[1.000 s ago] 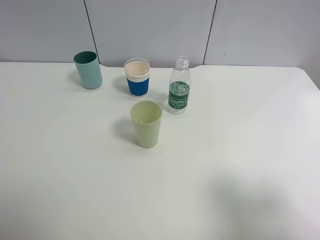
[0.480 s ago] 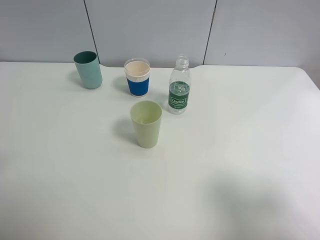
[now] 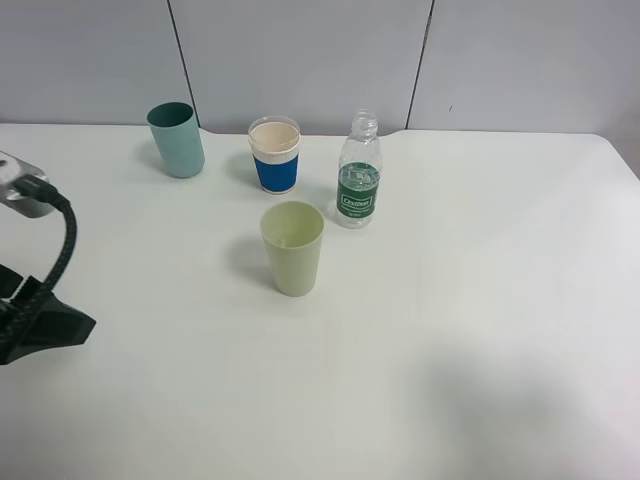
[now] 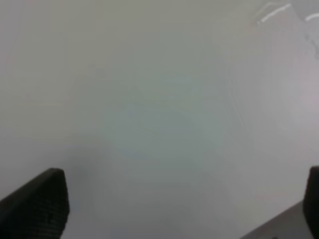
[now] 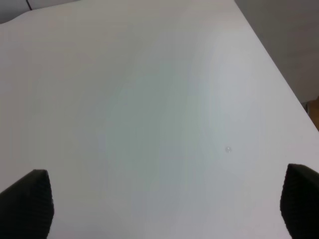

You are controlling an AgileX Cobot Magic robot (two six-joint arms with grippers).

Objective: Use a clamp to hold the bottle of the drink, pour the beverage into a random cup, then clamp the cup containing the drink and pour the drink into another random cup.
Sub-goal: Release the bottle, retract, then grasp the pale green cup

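Note:
A clear bottle with a green label and no cap stands upright at the back middle of the white table. Left of it stand a blue-and-white cup and a teal cup. A pale green cup stands in front of them. My left arm shows at the left edge, well away from the cups. My left gripper is open and empty over bare table. My right gripper is open and empty over bare table, and is out of the exterior high view.
A grey panelled wall runs behind the table. The table's right edge shows in the right wrist view. A dark cable loops along my left arm.
My left arm has come into the exterior view at the left edge; before, no arm showed. The bottle and cups have not moved.

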